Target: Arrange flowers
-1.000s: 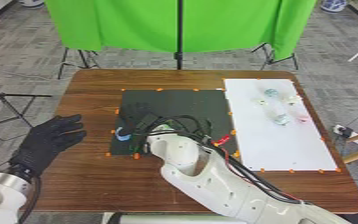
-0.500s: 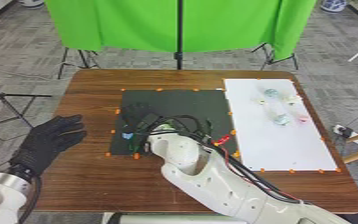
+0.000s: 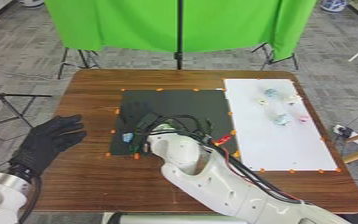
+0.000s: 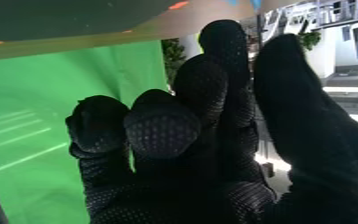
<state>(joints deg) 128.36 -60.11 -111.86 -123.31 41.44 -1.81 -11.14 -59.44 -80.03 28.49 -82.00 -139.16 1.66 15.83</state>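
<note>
In the head view my right hand (image 3: 137,114) is low over the left part of the black mat (image 3: 189,102), its fingers relaxed and pointing away. Close by its thumb side is a small light blue thing (image 3: 127,136); whether they touch is unclear. Several small flowers lie on the white board, among them a blue one (image 3: 271,93), another blue one (image 3: 281,119) and a pink one (image 3: 303,119). My left hand (image 3: 44,145) is held open left of the mat. In the right wrist view my right hand (image 4: 206,165) has loosely bent fingers, with a light blue bit (image 4: 256,4) beyond them.
The white board (image 3: 286,150) covers the right side of the brown table (image 3: 95,185). Orange marks line the mat and board. A red piece (image 3: 222,140) is beside my right forearm's cables. Behind the table hangs a green cloth (image 3: 131,25) on a stand.
The light blue thing beside my right hand has shifted slightly to the right and looks more upright than before. My right hand has moved only a little; my left hand has stayed still.
</note>
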